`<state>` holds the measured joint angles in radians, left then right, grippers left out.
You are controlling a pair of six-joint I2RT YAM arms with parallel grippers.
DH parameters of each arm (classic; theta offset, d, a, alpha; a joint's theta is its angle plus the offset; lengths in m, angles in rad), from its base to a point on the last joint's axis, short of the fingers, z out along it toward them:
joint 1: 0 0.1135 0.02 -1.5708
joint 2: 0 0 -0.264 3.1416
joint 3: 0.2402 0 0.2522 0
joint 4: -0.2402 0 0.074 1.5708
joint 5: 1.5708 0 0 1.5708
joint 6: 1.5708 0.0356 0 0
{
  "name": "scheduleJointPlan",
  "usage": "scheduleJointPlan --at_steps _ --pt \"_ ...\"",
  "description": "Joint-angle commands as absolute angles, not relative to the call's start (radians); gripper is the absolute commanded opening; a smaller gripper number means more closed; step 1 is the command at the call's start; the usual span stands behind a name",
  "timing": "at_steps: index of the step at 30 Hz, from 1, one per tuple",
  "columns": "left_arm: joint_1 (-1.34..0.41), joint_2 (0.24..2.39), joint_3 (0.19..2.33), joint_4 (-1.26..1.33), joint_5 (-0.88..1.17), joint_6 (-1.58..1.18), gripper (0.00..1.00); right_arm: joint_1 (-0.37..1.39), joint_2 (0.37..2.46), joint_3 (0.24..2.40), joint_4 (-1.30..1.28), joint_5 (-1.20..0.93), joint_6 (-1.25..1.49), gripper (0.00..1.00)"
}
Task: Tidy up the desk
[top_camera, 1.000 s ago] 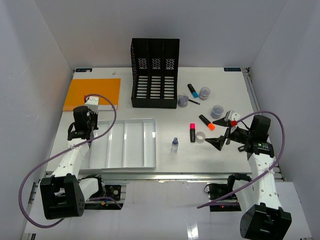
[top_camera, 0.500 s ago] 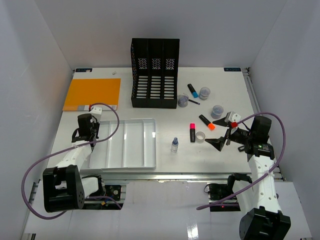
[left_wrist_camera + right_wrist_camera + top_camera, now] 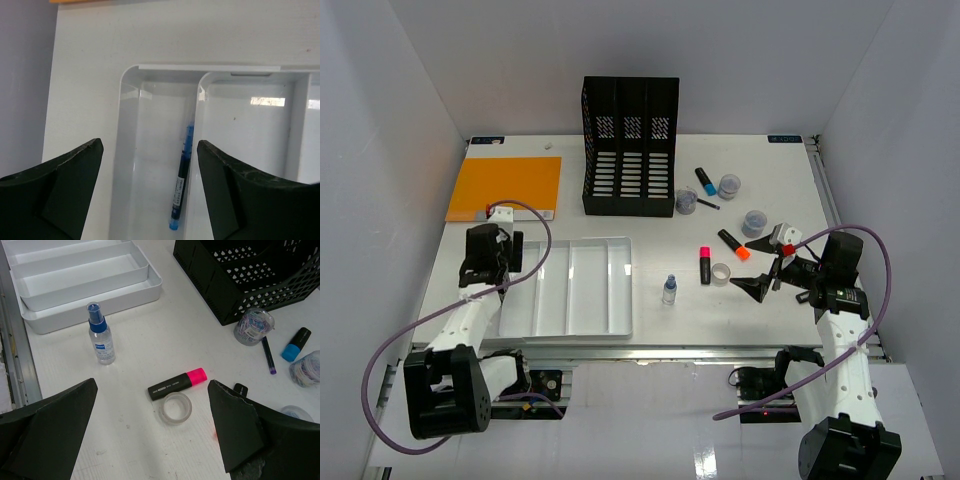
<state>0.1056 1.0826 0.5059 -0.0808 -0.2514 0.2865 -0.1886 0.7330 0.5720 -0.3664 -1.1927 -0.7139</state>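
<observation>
The desk is a white tabletop with loose stationery. My left gripper hangs open over the left end of a white compartmented tray. A blue pen lies free in the tray's leftmost compartment, against its divider, touching neither finger. My right gripper stands open above the desk with nothing held. Below it lie a pink highlighter and a clear tape ring. A small spray bottle stands upright near the tray.
A black file organiser stands at the back centre, an orange folder at the back left. Right of the organiser are three jars of clips, a blue highlighter, a dark pen and an orange highlighter.
My left wrist has shifted slightly over the tray's left end and its jaws now stand open, with the blue pen lying loose in the tray. The right arm has not moved.
</observation>
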Motion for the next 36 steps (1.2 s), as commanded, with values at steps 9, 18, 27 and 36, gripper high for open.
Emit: scheduleJointPlan --at_steps 9,18,27,36 --pt "0.097 1.029 0.774 -0.177 0.567 -0.181 0.98 -0.190 0.807 0.592 -0.393 -1.092 -0.706 0.99" --pt "0.097 1.017 0.630 -0.060 0.772 -0.313 0.98 -0.003 1.065 0.840 -0.455 -0.696 -0.752 1.00" --pt "0.097 0.852 0.560 -0.030 0.746 -0.288 0.98 0.170 1.671 1.308 -0.524 -0.471 -0.781 1.00" --pt "0.097 0.815 0.558 -0.022 0.747 -0.295 0.98 0.171 2.025 1.644 -0.601 -0.418 -0.802 1.00"
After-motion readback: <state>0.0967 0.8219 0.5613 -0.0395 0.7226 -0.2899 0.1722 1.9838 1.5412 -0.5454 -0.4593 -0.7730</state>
